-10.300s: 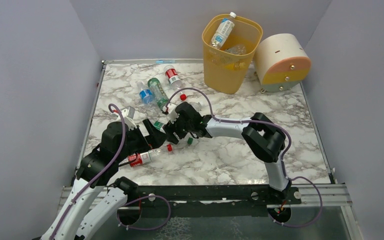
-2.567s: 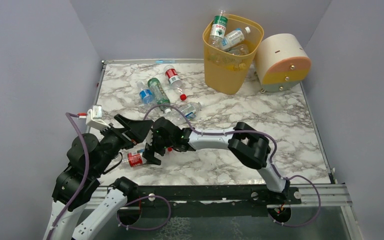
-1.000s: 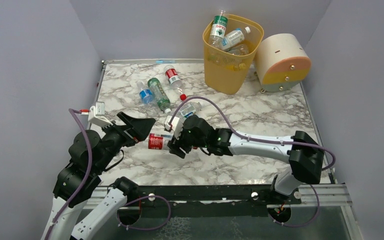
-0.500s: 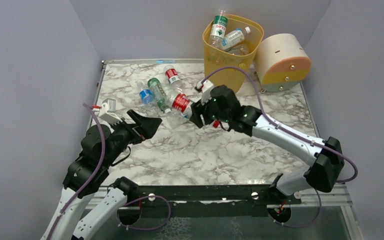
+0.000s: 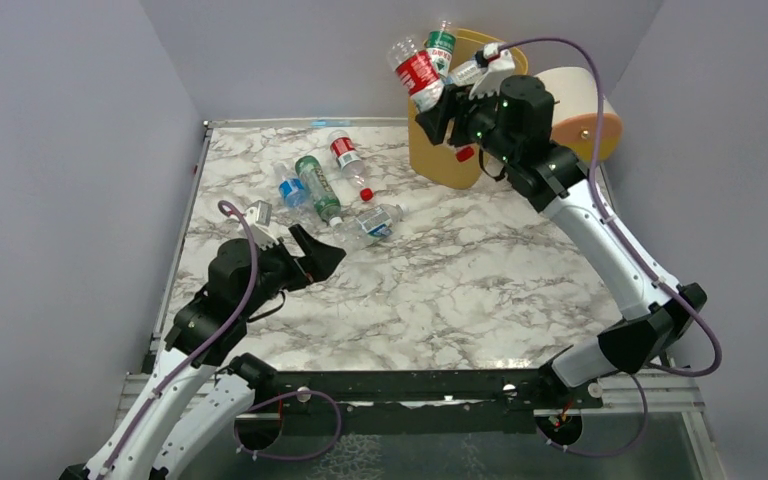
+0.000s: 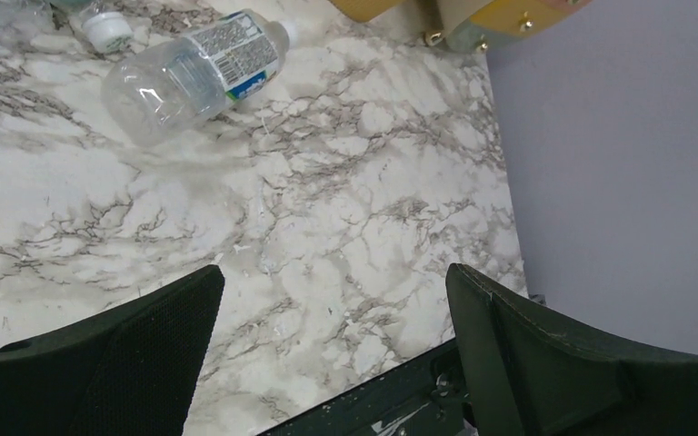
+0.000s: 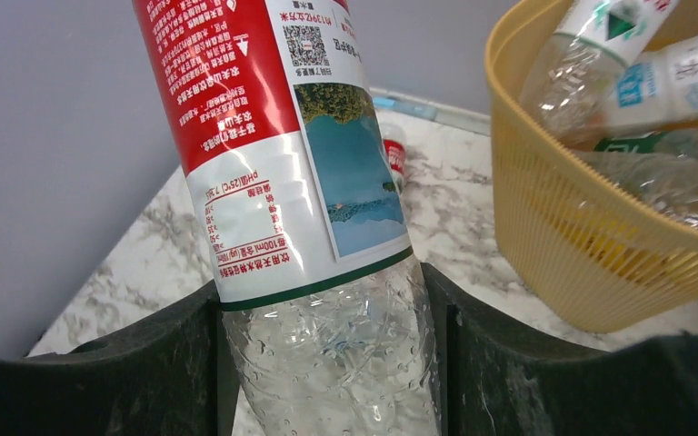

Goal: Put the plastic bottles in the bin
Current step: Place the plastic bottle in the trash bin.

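My right gripper is shut on a clear bottle with a red label, held high and tilted just left of the yellow bin. The bin holds several bottles. On the marble lie a red-labelled bottle, a green one, a blue-labelled one and a clear one. My left gripper hangs open and empty low over the table, just short of that clear bottle.
A cream-and-peach cylinder lies on its side right of the bin. Grey walls close in the table on three sides. The red-labelled bottle on the marble has a red cap. The black front rail runs along the table's near edge.
My right arm has carried the red-labelled bottle from the table's middle up and back to the bin's left rim. My left arm has sunk lower and reached toward the clear bottle, still open.
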